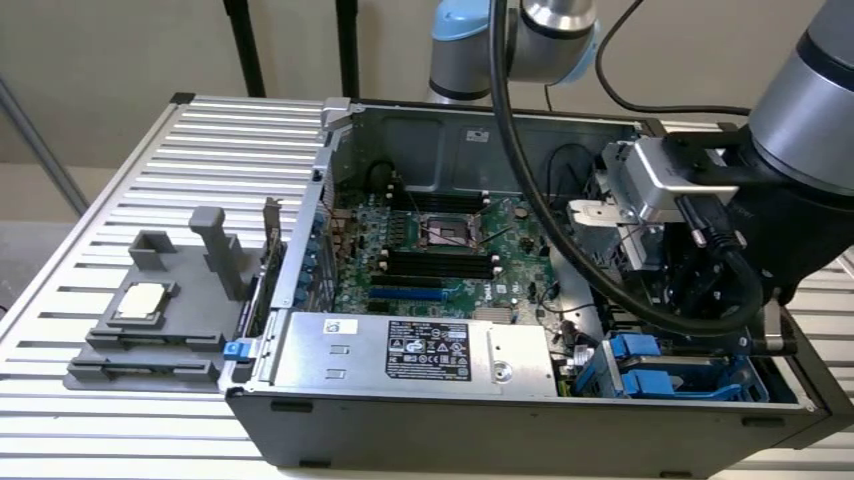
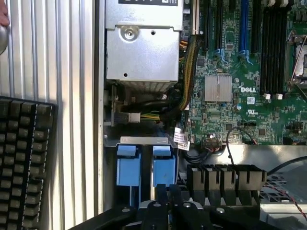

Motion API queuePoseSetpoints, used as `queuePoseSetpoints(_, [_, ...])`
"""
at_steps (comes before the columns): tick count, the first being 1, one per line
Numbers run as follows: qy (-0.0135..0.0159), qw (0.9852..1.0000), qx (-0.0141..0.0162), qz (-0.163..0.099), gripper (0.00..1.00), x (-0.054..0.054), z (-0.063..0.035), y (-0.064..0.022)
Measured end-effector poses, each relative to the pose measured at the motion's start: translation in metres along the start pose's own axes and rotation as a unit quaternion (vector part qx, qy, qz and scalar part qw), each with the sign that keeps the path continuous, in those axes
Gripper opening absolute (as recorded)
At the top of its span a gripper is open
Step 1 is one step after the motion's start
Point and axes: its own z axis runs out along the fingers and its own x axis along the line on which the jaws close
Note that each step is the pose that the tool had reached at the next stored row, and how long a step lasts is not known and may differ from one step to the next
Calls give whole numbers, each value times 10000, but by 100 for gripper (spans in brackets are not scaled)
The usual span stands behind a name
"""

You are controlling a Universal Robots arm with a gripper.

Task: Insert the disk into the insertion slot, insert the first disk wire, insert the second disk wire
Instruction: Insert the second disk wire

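I hold the gripper [image 2: 163, 203] low in the open computer case [image 1: 534, 415], just over the insertion slot [image 2: 144, 165], its fingers nearly closed.

Straight ahead of the fingertips stand the slot's two blue latch tabs, with the silver power-supply box [image 2: 143, 45] beyond them and the green motherboard [image 2: 240, 91] off to one side. I judge the hand sits this low to work at the bay. I cannot tell whether it pinches anything, nor make out the disk itself.
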Motion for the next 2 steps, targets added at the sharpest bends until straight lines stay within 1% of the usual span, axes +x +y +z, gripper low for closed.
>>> queuePoseSetpoints(2, [0, 10000, 0, 0, 15, 0, 0, 0])
